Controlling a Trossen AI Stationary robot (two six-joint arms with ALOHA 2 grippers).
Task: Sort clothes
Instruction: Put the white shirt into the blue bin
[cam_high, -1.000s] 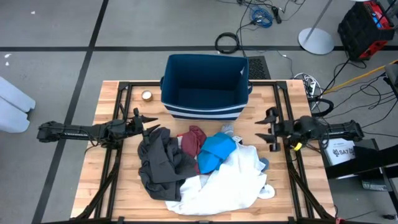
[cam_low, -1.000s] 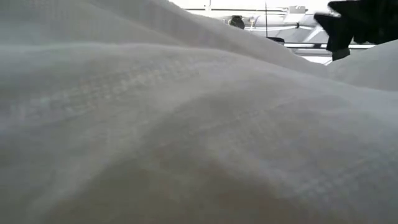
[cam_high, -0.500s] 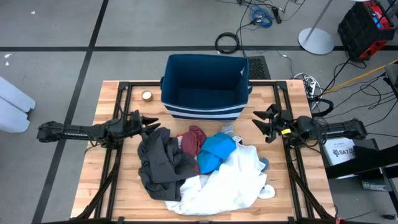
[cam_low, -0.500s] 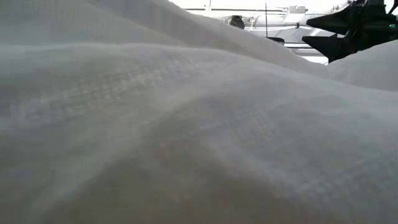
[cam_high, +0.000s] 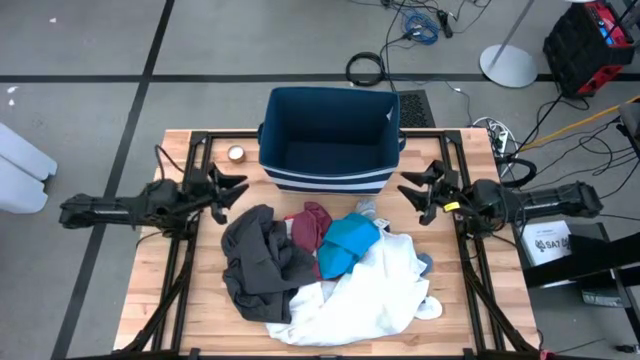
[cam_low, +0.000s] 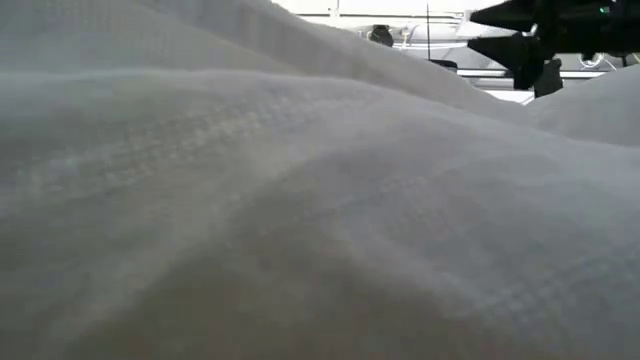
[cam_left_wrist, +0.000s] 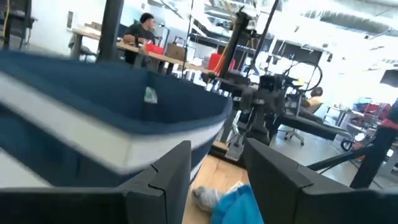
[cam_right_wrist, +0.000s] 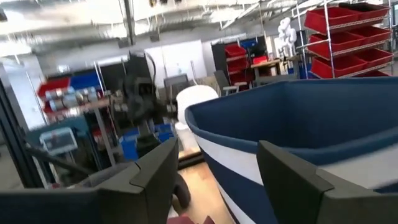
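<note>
The clothes lie heaped on the table's near middle: a dark grey piece (cam_high: 260, 262), a maroon one (cam_high: 310, 228), a bright blue one (cam_high: 345, 245), a large white one (cam_high: 365, 295) and a small blue-grey bit (cam_high: 424, 264). White cloth (cam_low: 250, 200) fills the low view. My left gripper (cam_high: 230, 192) (cam_left_wrist: 217, 168) hovers open just left of the pile and points toward the table's right. My right gripper (cam_high: 410, 190) (cam_right_wrist: 217, 168) (cam_low: 478, 30) hovers open right of the pile, pointing left. Neither has anything between its fingers.
A dark blue bin with white stripes (cam_high: 330, 140) (cam_left_wrist: 93, 118) (cam_right_wrist: 311, 124) stands at the far middle of the table, open at the top. A small round object (cam_high: 237, 153) lies left of it. Black frame rails (cam_high: 190, 250) run along both table sides. A person (cam_left_wrist: 143, 28) sits in the room beyond.
My left gripper has risen, and both grippers have rolled at the wrist and now point about level. My right gripper has also moved a little toward the table's left. The clothes have not moved.
</note>
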